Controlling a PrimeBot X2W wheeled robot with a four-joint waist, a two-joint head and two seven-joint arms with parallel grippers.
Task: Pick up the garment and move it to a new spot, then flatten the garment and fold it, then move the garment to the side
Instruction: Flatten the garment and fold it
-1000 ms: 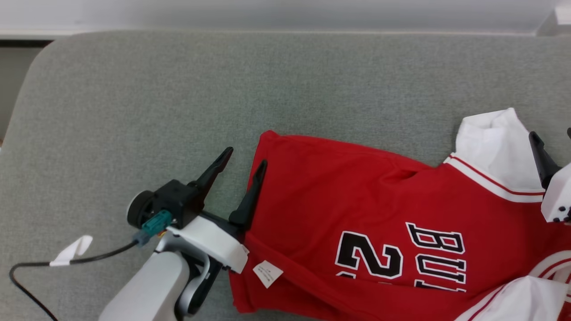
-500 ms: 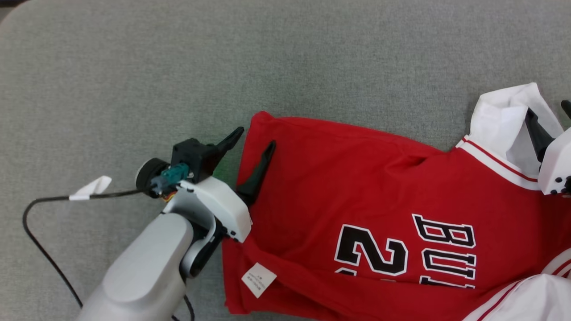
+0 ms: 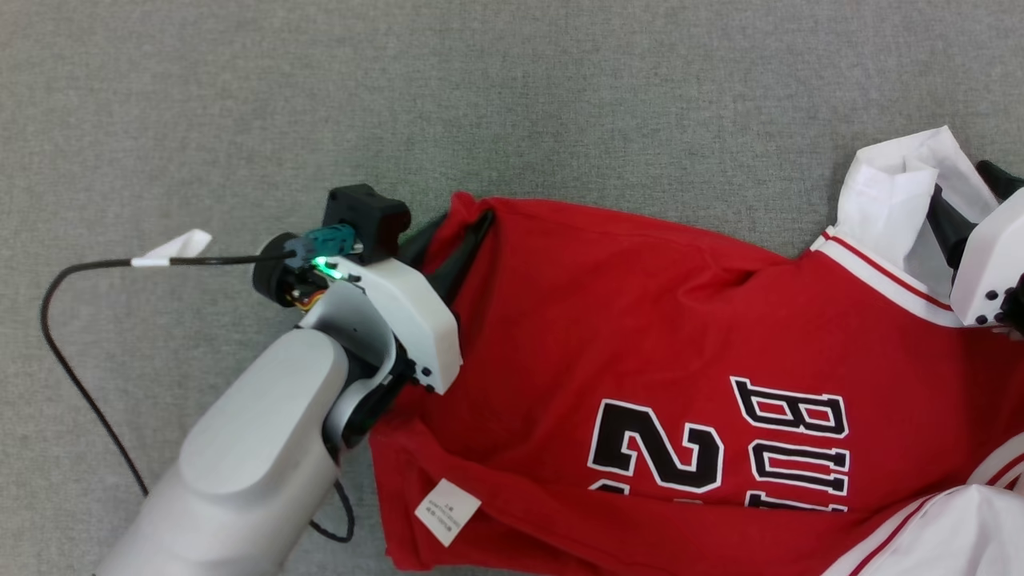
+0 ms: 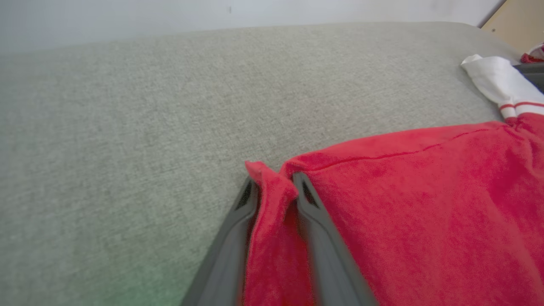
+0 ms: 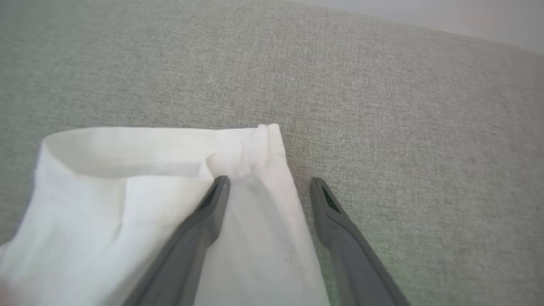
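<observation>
Garment (image 3: 640, 336): red corner pinched in your left gripper (image 4: 275, 183). Right gripper (image 5: 269, 182) spread, straddling the white sleeve (image 5: 127, 191) edge; close it before you lift. Raise both evenly. Rest of it lies rumpled on the grey cushion (image 3: 512, 96); plenty of bare room beyond its far edge.

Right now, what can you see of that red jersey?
The red jersey lies rumpled, mostly spread, on the grey cushion. It looks like soft knit cloth, with white sleeves, red-striped trim, black white-edged lettering and a white label near its hem. The left gripper pinches its far red corner; the right gripper stands open astride a white sleeve's edge.
</observation>
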